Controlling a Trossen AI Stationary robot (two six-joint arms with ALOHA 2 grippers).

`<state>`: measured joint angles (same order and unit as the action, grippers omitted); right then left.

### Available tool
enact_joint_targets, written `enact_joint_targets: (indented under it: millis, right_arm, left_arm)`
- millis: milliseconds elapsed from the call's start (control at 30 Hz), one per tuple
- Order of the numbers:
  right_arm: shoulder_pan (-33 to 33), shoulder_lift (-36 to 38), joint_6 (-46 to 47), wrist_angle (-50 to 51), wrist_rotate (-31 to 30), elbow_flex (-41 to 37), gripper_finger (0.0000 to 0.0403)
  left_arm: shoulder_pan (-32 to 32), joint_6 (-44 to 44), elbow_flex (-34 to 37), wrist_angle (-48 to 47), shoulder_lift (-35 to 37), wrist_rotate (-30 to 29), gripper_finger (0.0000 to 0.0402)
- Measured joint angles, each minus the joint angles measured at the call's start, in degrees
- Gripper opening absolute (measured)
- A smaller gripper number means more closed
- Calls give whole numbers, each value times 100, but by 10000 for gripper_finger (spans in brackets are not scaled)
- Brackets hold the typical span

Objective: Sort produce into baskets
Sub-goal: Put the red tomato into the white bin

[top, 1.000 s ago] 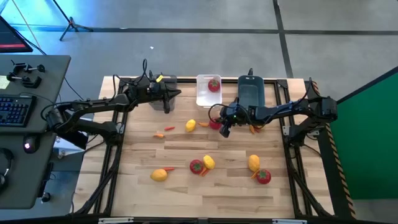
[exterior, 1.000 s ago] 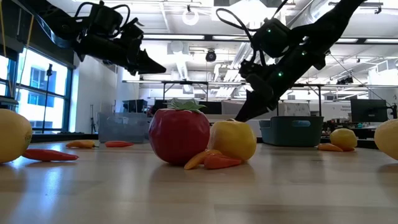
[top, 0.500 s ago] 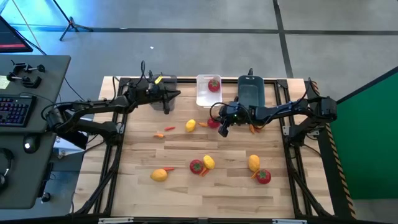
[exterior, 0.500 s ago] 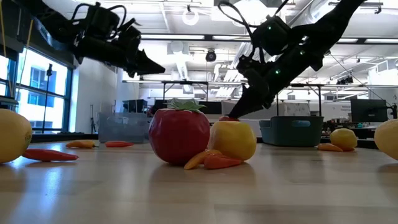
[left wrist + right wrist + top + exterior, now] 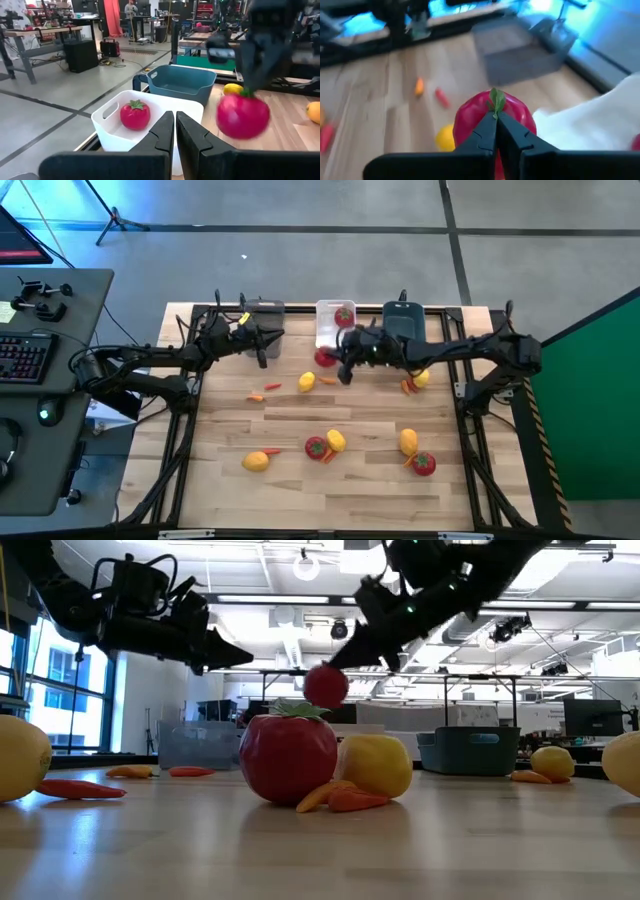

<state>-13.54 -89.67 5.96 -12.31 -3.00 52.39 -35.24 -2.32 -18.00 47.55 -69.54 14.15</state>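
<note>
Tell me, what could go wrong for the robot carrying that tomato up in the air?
The right gripper pinches the tomato only by its little green stem, so it might slip and drop before reaching the white basket. If it falls, it could land among the lemon and carrot pieces below and roll away. The left gripper hangs close by, beside the grey basket, so the arms might bump.

Two dark arms are showing: slim black jointed segments ending in blocky wrists. Loose black cables are looping over the left arm [image 5: 150,358] and right arm [image 5: 470,352]. A yellow tag is sitting on the left wrist. Each gripper, left gripper [image 5: 174,131] and right gripper [image 5: 496,131], is ending in two flat, tapering black fingers with bevelled edges.
</note>
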Motion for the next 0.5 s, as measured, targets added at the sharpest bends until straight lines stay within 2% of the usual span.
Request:
enact_joint_targets:
  millis: [133,300,500]
  right_arm:
    - [-424,-164,-85,302,-31,514,0]
    - [-994,-768,-156,704,18,1141,0]
    - [-1629,-1535,-168,769,523,1724,0]
  left_arm:
    - [0,-29,0,-2,2,0,5]
    - [0,-38,2,-4,2,0,5]
    - [0,-48,2,-6,2,2,5]
